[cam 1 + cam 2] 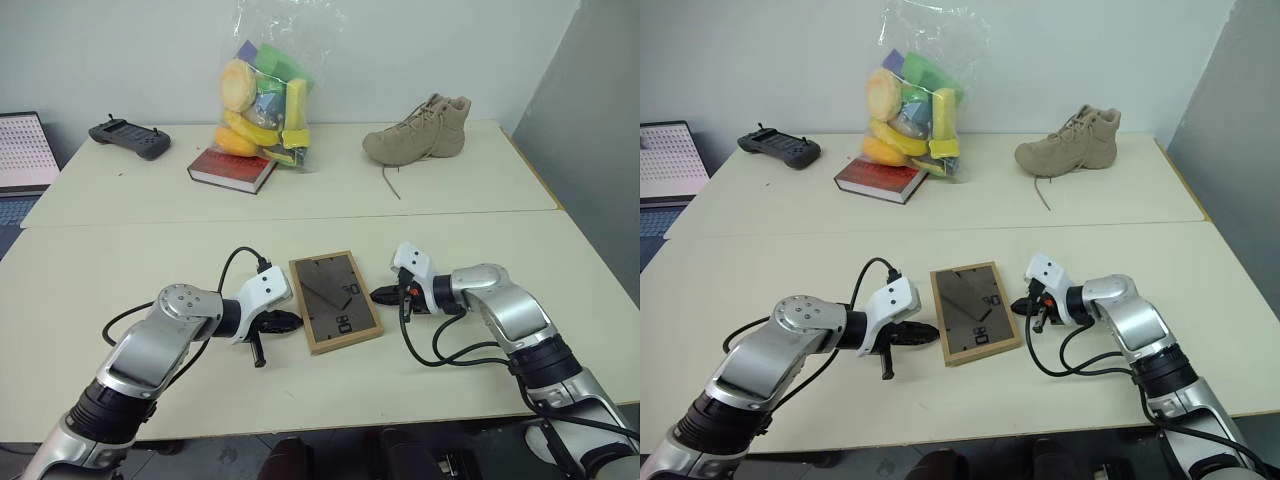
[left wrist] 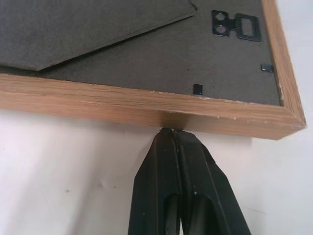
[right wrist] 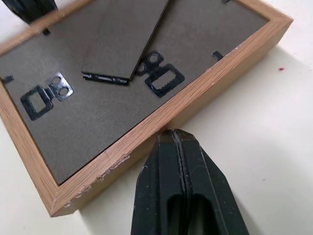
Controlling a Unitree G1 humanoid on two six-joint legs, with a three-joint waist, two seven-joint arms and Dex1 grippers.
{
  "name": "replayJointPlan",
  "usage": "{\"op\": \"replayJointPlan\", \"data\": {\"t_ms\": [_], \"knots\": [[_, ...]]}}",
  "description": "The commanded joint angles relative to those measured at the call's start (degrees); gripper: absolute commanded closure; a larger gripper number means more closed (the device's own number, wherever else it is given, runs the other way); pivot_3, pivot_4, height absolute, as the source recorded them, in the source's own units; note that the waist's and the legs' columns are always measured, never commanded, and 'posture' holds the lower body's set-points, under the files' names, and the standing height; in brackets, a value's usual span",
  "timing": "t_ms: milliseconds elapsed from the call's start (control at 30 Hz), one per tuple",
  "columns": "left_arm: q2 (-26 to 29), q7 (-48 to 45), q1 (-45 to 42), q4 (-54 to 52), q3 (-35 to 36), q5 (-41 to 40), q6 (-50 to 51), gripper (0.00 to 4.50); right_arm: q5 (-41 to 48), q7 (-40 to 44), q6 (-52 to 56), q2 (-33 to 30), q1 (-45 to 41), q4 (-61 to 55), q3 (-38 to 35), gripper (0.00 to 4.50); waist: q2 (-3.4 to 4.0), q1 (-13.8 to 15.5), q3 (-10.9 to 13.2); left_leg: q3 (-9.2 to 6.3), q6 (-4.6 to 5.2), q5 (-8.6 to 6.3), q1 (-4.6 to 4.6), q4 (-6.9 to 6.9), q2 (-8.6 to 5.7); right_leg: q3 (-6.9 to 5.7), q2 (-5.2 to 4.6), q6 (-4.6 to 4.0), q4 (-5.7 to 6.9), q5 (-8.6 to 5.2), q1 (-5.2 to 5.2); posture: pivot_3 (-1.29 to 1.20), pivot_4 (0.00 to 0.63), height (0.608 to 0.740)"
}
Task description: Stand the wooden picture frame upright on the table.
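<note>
The small light-wood picture frame (image 1: 335, 301) lies back-up near the front edge of the pale cream table (image 1: 480, 205). The left gripper (image 2: 168, 131) and the right gripper (image 3: 172, 133), jaws pressed together, flank its long sides. Step: pre-lift bracing. Next: tilt the frame upright on its prop.

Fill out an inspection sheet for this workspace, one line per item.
Surface: pale table, seam across its width.
Job's things: frame lies flat, dark back up, prop folded against the back; not standing.
Clutter: red book, bag of foam shapes, tan boot, black controller, all on the far half.
Grippers: left gripper shut, tips at the frame's left edge; right gripper shut, tips at its right edge; neither holds it.
Cables: black cable loops over the left wrist, more cable lies by the right arm.
Surroundings: white wall behind, laptop at far left.
</note>
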Motion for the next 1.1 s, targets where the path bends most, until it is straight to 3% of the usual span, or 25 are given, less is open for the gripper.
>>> {"op": "replayJointPlan", "data": {"t_ms": [33, 100, 267, 367, 433, 600, 800, 1100], "knots": [[2.34, 1.70, 1.37, 1.67, 2.79, 1.17, -5.30, 4.47, 0.23, 0.36, -1.59, -0.42, -0.57, -2.01, 0.23, 4.50, 0.00, -0.04, 0.00, 0.01, 0.00, 0.00, 0.01, -0.01, 0.00, 0.01, 0.00, 0.00, 0.00, 0.00, 0.00, 0.00, 0.150, 0.740], [2.03, 3.02, 2.05, 3.08, 6.36, -1.11, -3.34, 4.47, -0.35, -0.40, -3.74, -0.93, -0.23, -1.74, -0.31, 4.50, 0.00, 0.02, 0.00, -0.01, 0.00, 0.00, 0.02, -0.02, 0.00, -0.01, 0.00, 0.00, 0.00, 0.00, 0.00, 0.00, 0.150, 0.740], [2.49, -1.22, 4.07, -0.59, 16.42, -18.08, 16.77, 3.46, -1.93, -1.14, -8.07, -2.17, 0.61, -0.24, 0.28, 4.50, -0.01, -0.04, 0.01, -0.01, 0.00, 0.00, -0.01, 0.00, 0.00, -0.02, 0.00, 0.01, -0.02, -0.01, 0.01, 0.00, 0.150, 0.740], [-3.04, 0.78, 1.01, 0.68, 26.05, -28.82, 38.09, 2.78, -2.46, -1.83, -9.55, -1.69, 0.84, 0.70, 0.24, 4.50, -0.02, 0.00, 0.01, -0.02, 0.00, 0.00, -0.01, 0.02, 0.00, -0.04, -0.01, 0.01, -0.01, -0.01, 0.04, 0.00, 0.150, 0.740], [-6.85, 4.62, -0.12, 4.68, 30.70, -33.54, 45.75, 2.38, -2.68, -1.79, -10.28, -1.55, 0.97, 0.72, 0.36, 4.50, -0.02, 0.05, 0.00, -0.08, 0.00, 0.00, 0.00, 0.07, -0.01, -0.12, 0.00, 0.02, 0.00, -0.01, 0.09, 0.00, 0.150, 0.740], [-12.28, 18.36, 3.12, 13.22, 34.58, -44.47, 47.11, 1.34, -3.26, -1.96, -10.63, -1.04, 1.49, 0.06, 1.18, 4.50, -0.04, -0.10, -0.01, -0.14, -0.03, 0.02, 0.15, 0.06, 0.00, -0.08, 0.00, 0.01, 0.02, -0.01, 0.15, 0.00, 0.150, 0.740], [-17.19, 31.38, 6.25, 14.02, 34.59, -54.20, 47.11, 0.15, -3.63, -3.32, -9.85, 0.91, 1.87, -0.41, 2.10, 4.50, -0.03, 0.01, -0.03, -0.18, -0.24, 0.12, 0.21, 0.03, 0.01, -0.03, -0.01, 0.00, 0.01, 0.00, 0.16, 0.00, 0.150, 0.740], [-25.14, 40.37, 6.12, 15.85, 32.86, -51.22, 46.19, 0.06, -3.16, -4.25, -8.48, 5.34, 1.57, -2.27, 3.77, 4.50, 0.23, 0.06, -0.45, -0.14, -0.27, 0.13, 0.29, 0.01, -0.06, 0.00, -0.05, 0.00, 0.00, 0.00, 0.22, 0.00, 0.150, 0.740]]}}
